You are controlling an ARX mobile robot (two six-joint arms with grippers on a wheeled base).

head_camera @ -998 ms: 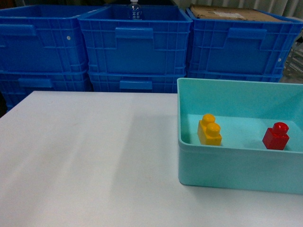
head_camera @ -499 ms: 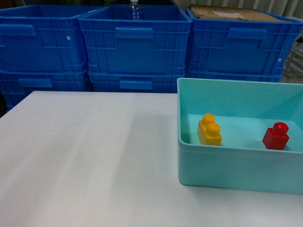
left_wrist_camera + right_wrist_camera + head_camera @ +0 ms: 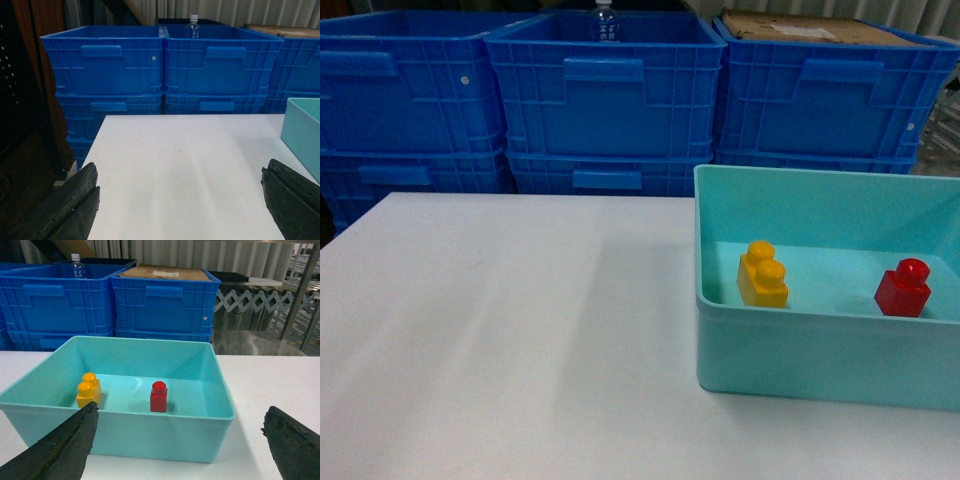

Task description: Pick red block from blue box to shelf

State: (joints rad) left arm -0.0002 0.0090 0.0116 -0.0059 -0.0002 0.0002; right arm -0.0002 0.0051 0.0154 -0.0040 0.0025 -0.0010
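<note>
Blue crates (image 3: 605,95) stack behind a white table (image 3: 500,340). On it, the box (image 3: 125,432) holds the red block (image 3: 158,397), apart from a yellow brick (image 3: 88,390). Both grippers (image 3: 180,200) (image 3: 182,442) hang with jaws apart.

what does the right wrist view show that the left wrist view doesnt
Only the right wrist view shows the inside of the blue box, with the red block and a yellow brick standing apart on its floor, plus the shelf at far right and a crate topped with cardboard. Only the left wrist view shows the table's left edge and dark furniture beside it. Both show stacked blue crates, a water bottle, the white table and wide-open fingers.
</note>
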